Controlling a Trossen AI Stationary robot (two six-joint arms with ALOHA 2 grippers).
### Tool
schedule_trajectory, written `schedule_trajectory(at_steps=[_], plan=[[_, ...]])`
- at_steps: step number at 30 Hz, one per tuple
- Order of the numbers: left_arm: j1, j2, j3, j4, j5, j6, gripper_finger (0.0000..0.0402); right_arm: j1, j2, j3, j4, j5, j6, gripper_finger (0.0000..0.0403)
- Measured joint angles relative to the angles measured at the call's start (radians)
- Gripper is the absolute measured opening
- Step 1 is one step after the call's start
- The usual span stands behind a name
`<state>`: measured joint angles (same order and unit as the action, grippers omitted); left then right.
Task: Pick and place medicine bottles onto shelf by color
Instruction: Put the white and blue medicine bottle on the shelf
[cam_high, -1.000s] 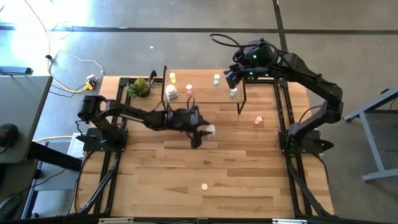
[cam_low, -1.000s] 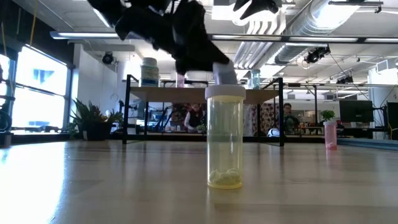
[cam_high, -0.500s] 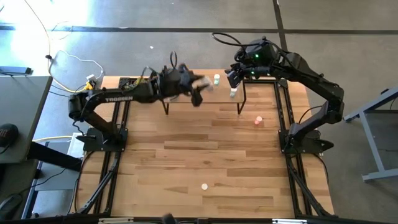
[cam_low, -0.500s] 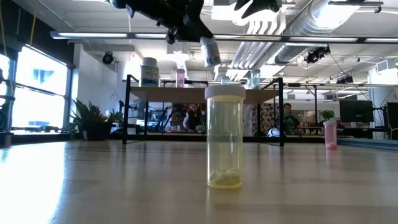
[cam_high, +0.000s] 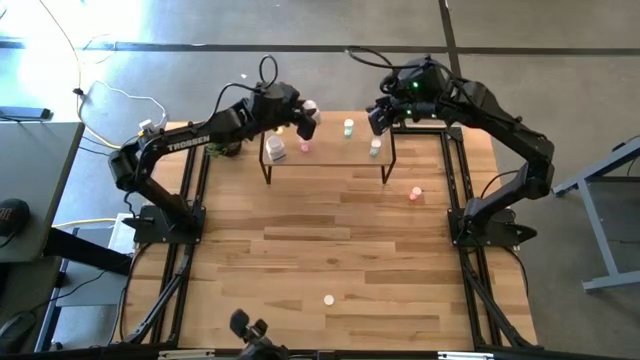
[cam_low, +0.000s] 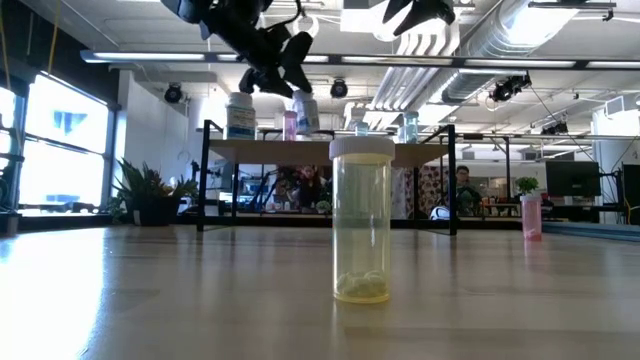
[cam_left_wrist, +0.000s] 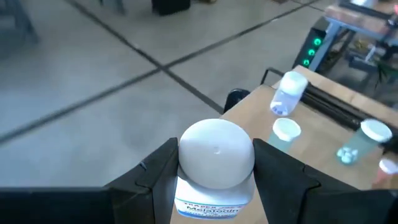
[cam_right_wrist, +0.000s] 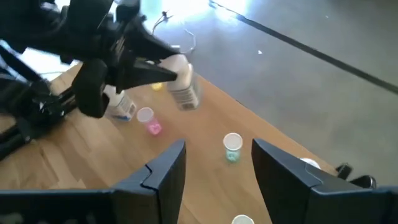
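My left gripper (cam_high: 305, 117) is shut on a white medicine bottle (cam_left_wrist: 216, 163) with a white cap, over the far left part of the light-wood shelf (cam_high: 330, 158). In the low view the bottle (cam_low: 306, 113) is just above the board (cam_low: 330, 146). On the shelf stand a large white bottle (cam_high: 275, 150), a pink one (cam_high: 304, 146) and two greenish ones (cam_high: 348, 127) (cam_high: 374, 148). My right gripper (cam_right_wrist: 214, 169) is open and empty above the shelf's far right corner (cam_high: 378, 116). My left gripper pinches the white bottle between its two fingers (cam_left_wrist: 158, 177), on the sides of the cap (cam_left_wrist: 186, 186). The fingers come from above, slanting down from the table's left. The bottle is nearly upright, cap up; whether its base touches the shelf I cannot tell.
A pale yellow bottle (cam_high: 327, 298) stands near the table's near edge, large in the low view (cam_low: 362, 220). A pink bottle (cam_high: 415, 193) stands on the table right of the shelf. A green plant (cam_high: 225, 142) sits at the shelf's left end.
My left gripper has carried the white bottle up from the middle of the table toward the far edge, to above the shelf's left part. The bottle, tilted half a second ago, is now nearly upright and lower, close to the board.
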<state>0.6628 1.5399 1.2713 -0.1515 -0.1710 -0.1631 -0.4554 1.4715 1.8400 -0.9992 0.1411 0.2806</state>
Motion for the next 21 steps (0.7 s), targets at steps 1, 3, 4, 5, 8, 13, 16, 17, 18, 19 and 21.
schedule_trajectory(at_steps=[1,3,4,5,8,13,16,17,18,19,21], plan=[[0.000,0.005,0.000,-0.002,-0.005,-0.032,0.0167,-0.004,0.000,0.000,-0.003,0.004,0.017,0.0174],[-0.002,0.008,0.000,-0.010,-0.027,-0.088,0.0167,-0.009,0.000,0.000,-0.007,0.009,0.051,0.0174],[-0.005,0.008,0.000,-0.008,-0.041,-0.104,0.0167,-0.012,0.000,0.000,-0.006,0.010,0.064,0.0174],[-0.010,0.008,0.000,-0.008,-0.063,-0.116,0.0167,-0.012,0.000,0.000,-0.006,0.011,0.084,0.0174],[-0.030,0.017,0.001,-0.037,-0.131,-0.122,0.0167,-0.012,0.000,0.000,-0.006,0.012,0.117,0.0174],[-0.036,0.021,0.001,-0.118,-0.171,-0.122,0.0167,-0.012,0.000,0.000,-0.007,0.012,0.141,0.0174],[-0.038,0.023,0.000,-0.134,-0.211,-0.093,0.0167,-0.011,0.000,0.000,-0.007,0.011,0.143,0.0174],[-0.040,0.022,0.000,-0.126,-0.226,-0.081,0.0167,-0.011,0.000,0.000,-0.008,0.011,0.149,0.0174],[-0.042,0.022,0.000,-0.123,-0.235,-0.074,0.0167,-0.009,0.000,0.000,-0.012,0.011,0.158,0.0174],[-0.042,0.022,0.000,-0.122,-0.235,-0.072,0.0168,-0.008,0.000,0.000,-0.020,0.005,0.166,0.0174],[-0.042,0.022,0.000,-0.122,-0.224,-0.069,0.0168,-0.002,0.000,0.000,-0.043,-0.003,0.176,0.0174]])
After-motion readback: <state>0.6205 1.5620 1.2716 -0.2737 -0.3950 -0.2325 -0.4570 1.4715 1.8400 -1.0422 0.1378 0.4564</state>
